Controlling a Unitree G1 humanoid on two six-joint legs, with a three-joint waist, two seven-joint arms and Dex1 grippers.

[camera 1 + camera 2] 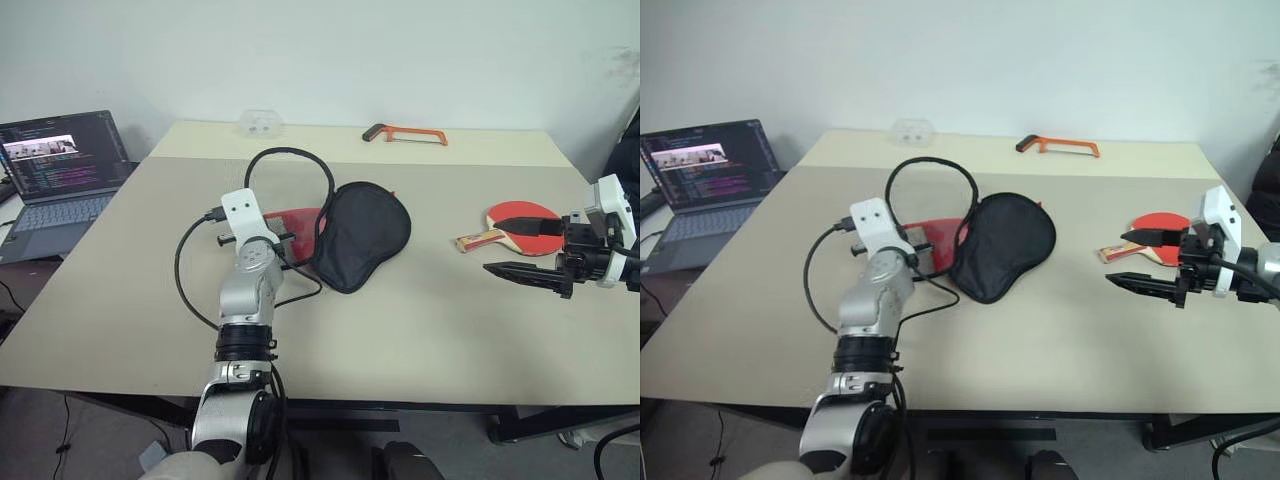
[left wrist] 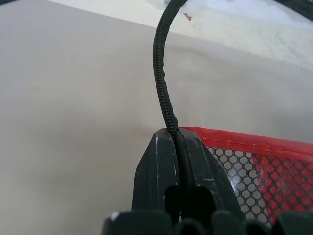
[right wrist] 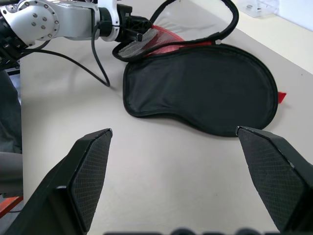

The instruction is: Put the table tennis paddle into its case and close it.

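The case (image 1: 360, 235) lies near the middle of the surface (image 1: 420, 330), black face up, and serves as landmark for all positions here. Its red mesh side (image 2: 254, 166) is peeled out on the side toward the left gripper (image 1: 283, 238), whose jaws are closed on the zip edge of that red flap; the wrist view shows the black zipper tape (image 2: 164, 88) rising out from between the pinched fingers. The table tennis paddle (image 1: 515, 227) rests flat on the surface well to the right of the case, red face up, handle pointing toward the case, not yet inside. The right gripper (image 1: 1145, 268) hovers just beside the paddle on the side away from the case, jaws spread wide and empty, pointing toward the case. Step in hand, as judged: holding the case mouth open while the paddle is fetched. To do it well, keep the left pinch firm on the zip edge and lift the flap enough that the opening faces the paddle; take the paddle by the handle so the blade leads into the mouth; slide it low and level. Risk: the soft case may drag along the surface unless the left grip anchors it. An orange hacksaw (image 1: 405, 133) lies beyond the case at the far edge, a laptop (image 1: 60, 180) well to its left.
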